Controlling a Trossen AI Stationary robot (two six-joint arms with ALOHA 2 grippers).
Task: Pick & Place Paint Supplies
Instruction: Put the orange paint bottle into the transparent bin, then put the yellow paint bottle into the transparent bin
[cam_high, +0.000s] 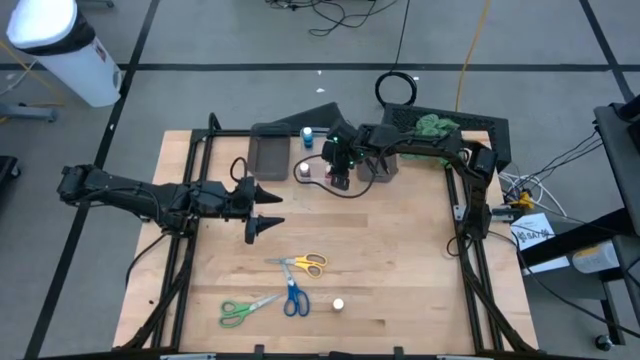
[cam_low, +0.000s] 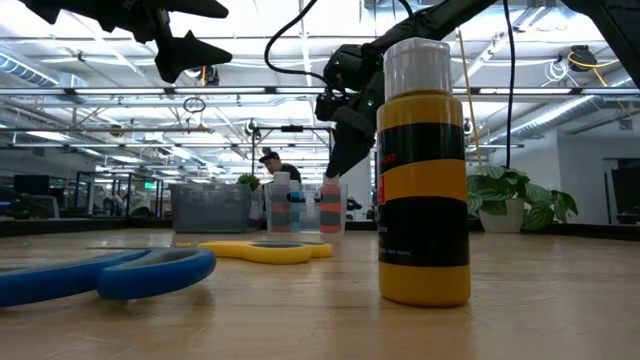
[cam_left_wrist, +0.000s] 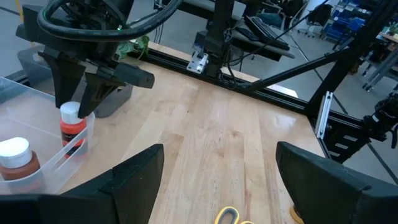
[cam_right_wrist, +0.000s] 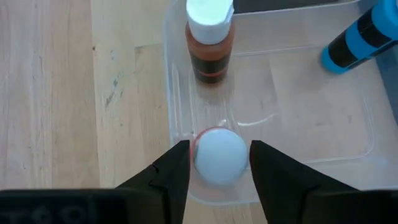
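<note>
Paint bottles are split. A yellow bottle (cam_low: 423, 170) stands alone at the bench's (cam_high: 400, 260) near edge, close to three scissors (cam_high: 294, 298). Midway, the left jaws hang spread wide above bare wood. Far back, the right jaws straddle a red bottle's (cam_right_wrist: 219, 155) cap inside the clear bin (cam_right_wrist: 177, 124); whether they are pinching it or free, I cannot tell. Lifting while one side drags could tip it onto the brown bottle (cam_right_wrist: 210, 43) just beside it, or haul it over the bin wall.

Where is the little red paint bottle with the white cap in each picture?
High view: hidden under the right claw.
Low view: red bottle, centre, in the clear bin.
Left wrist view: bottle.
Right wrist view: white cap between the claw's fingers.
Shared landmark: the clear bin.
</note>
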